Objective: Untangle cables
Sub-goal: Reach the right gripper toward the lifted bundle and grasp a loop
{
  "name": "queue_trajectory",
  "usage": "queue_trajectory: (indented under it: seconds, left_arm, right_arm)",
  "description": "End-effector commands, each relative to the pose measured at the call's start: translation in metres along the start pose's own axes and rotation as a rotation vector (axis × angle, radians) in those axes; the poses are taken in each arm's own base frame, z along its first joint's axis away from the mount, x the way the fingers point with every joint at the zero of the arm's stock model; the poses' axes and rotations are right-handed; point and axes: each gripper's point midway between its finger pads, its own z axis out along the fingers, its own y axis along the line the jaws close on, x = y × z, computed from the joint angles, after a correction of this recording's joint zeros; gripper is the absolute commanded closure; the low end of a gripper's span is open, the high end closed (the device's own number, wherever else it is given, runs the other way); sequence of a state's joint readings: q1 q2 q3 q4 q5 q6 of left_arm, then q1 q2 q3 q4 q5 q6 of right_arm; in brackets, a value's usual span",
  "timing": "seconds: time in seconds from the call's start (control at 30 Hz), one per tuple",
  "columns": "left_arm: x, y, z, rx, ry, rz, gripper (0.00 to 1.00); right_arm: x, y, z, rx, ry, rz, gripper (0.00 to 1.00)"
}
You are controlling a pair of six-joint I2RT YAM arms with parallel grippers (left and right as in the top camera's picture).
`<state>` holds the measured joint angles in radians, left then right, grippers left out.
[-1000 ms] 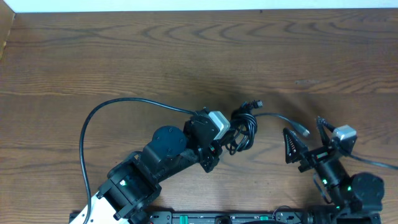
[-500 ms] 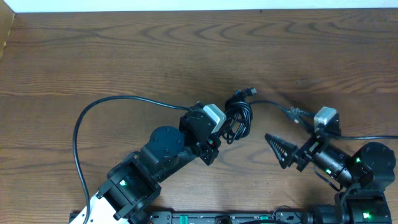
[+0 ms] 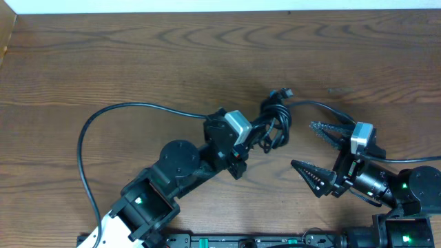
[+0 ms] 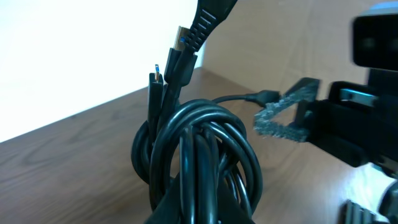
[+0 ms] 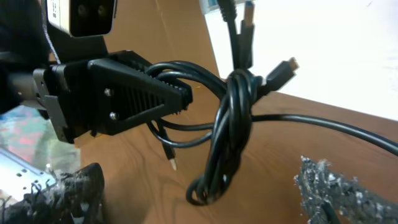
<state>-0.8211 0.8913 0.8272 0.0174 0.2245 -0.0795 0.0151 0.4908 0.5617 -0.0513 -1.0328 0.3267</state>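
The cables sit as one tight black knot near the middle of the wooden table, a little right of centre in the overhead view. The left gripper is clamped on this knot from the left, its black ribbed fingers pinching a loop of cord at their tips. From the right wrist camera the bundle hangs upright as several coils wound round one another. Two plug ends point up out of the top, another plug juts to the right, and a thin jack dangles on the left below the fingers. Whether the lowest loop touches the table I cannot tell. One strand leaves the knot and runs right toward the right gripper, and in the left wrist view its small plug lies just beside that gripper's rough-surfaced finger. The right gripper stands spread wide and holds nothing, facing the knot from the right and a little apart from it, with one finger nearer the strand and the other toward the table's near edge.
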Motion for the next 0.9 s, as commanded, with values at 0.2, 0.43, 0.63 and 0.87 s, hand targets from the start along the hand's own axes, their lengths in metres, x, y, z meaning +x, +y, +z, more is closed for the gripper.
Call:
queue_trajectory:
  seconds: [0.2,0.43,0.63,0.87]
  left_arm:
    - [-0.009,-0.042,0.008,0.248,-0.014,0.003,0.93]
    - [-0.015,-0.051,0.007,0.302,-0.039,0.006,0.92]
    - [-0.021,-0.055,0.006,0.323,-0.063,0.014,0.92]
    - [-0.022,-0.059,0.004,0.342,-0.065,0.011,0.93]
  right_arm:
    - [-0.007,0.005,-0.001,-0.014,-0.007,0.035,0.18]
    - [-0.007,0.005,-0.001,-0.012,-0.007,0.034,0.33]
    - [-0.007,0.004,-0.001,-0.01,-0.008,0.034,0.55]
    - [-0.007,0.004,-0.001,-0.01,-0.008,0.034,0.87]
